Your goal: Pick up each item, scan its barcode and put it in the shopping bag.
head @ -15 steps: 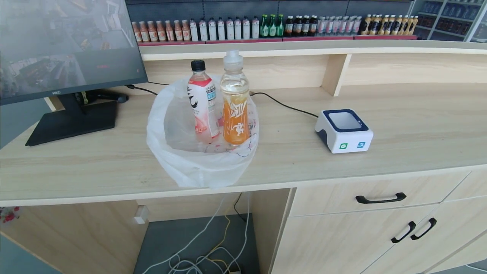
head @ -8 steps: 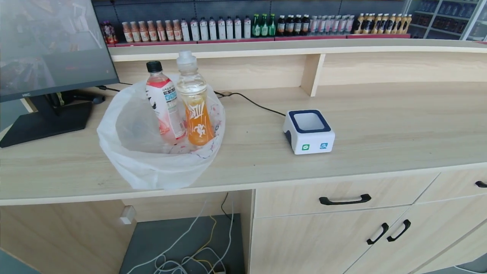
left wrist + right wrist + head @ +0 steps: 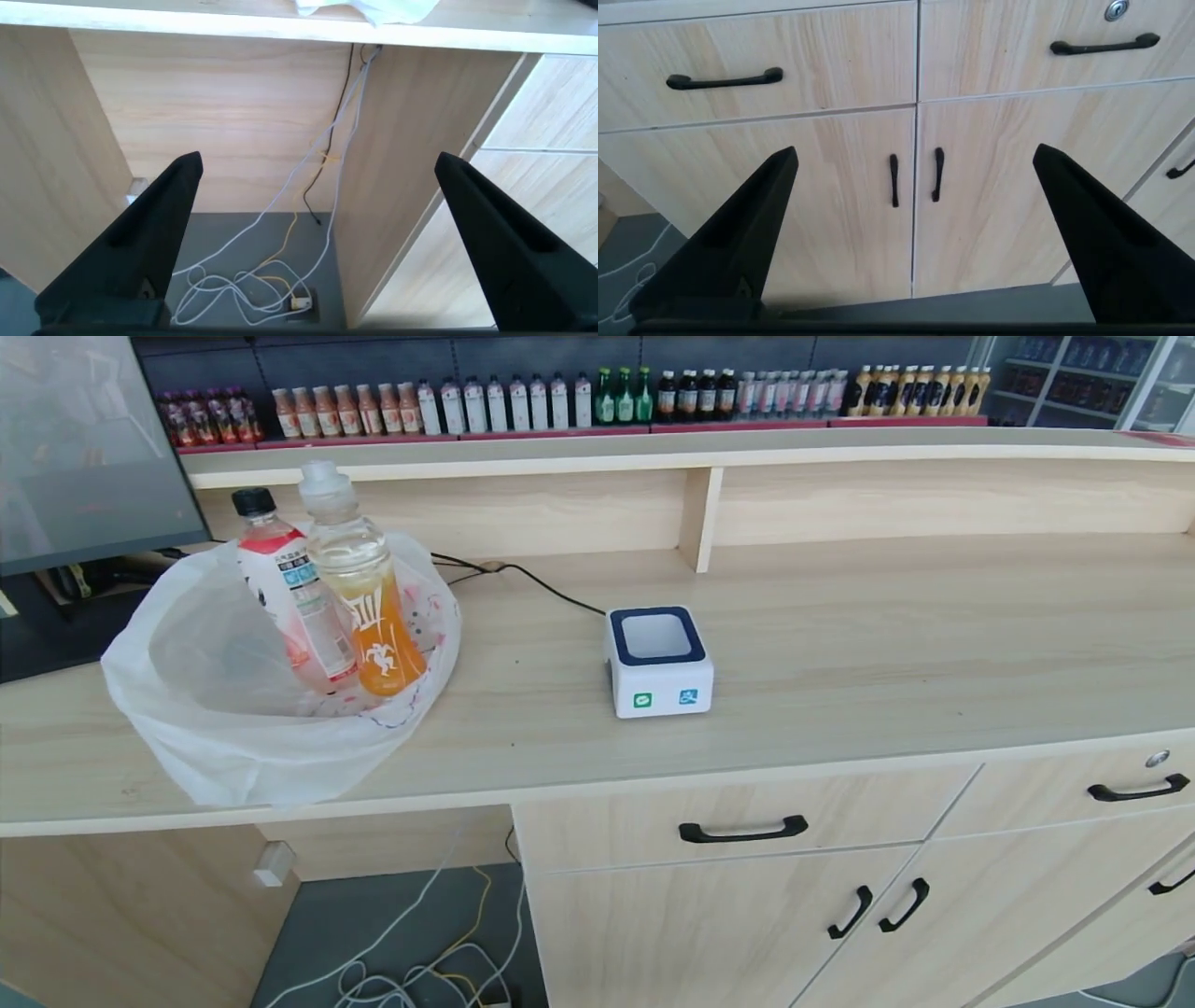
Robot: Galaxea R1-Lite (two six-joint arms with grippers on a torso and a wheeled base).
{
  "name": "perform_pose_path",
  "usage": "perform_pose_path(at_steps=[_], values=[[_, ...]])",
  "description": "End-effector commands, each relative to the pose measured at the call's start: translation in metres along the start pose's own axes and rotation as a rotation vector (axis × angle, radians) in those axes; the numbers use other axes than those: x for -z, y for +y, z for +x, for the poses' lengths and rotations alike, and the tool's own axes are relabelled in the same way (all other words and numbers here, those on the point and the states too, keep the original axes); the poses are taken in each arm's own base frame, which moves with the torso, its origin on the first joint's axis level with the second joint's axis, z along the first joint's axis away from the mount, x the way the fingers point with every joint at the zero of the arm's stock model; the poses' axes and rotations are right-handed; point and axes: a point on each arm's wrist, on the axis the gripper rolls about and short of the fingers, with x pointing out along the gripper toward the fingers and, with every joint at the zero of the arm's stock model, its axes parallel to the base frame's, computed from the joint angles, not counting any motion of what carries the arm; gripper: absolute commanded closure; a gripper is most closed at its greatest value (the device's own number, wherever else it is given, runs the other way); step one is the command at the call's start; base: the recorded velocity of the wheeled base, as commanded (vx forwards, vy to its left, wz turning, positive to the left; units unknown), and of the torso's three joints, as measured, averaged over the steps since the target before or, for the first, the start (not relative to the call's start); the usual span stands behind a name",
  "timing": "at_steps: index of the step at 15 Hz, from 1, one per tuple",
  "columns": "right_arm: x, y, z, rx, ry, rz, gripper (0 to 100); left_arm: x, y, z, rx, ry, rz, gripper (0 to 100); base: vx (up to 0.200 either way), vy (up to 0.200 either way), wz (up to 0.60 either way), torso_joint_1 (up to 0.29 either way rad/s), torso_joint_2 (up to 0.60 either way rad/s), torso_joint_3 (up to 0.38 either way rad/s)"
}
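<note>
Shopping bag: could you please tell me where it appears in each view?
Head view: shopping bag on the left part of the counter.
Left wrist view: a white fold of it overhangs the counter edge.
Right wrist view: faces the drawer fronts, away from it.
Shared landmark: cables under the counter.

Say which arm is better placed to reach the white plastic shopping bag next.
Left, probably. The white plastic shopping bag sits left on the light wooden counter, and the open left pincer is in front of the counter, higher than its top. The open right pincer faces light wooden cabinet doors.
</note>
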Motion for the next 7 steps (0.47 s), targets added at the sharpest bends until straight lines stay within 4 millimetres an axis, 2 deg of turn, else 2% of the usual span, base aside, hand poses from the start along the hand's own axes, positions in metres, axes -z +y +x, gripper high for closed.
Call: perform_pose_path(at_steps=[1, 7], values=[[-0.0001, 0.0, 0.0001, 0.0, 0.001, -0.001, 0, 0.0, 0.0, 0.0, 0.0, 0.0, 0.0, 0, 0.0, 0.0, 0.0, 0.0, 0.0, 0.0], [-0.0001, 0.0, 0.0001, 0.0, 0.001, -0.001, 0, 0.0, 0.0, 0.0, 0.0, 0.0, 0.006, 0, 0.0, 0.0, 0.0, 0.0, 0.0, 0.0]])
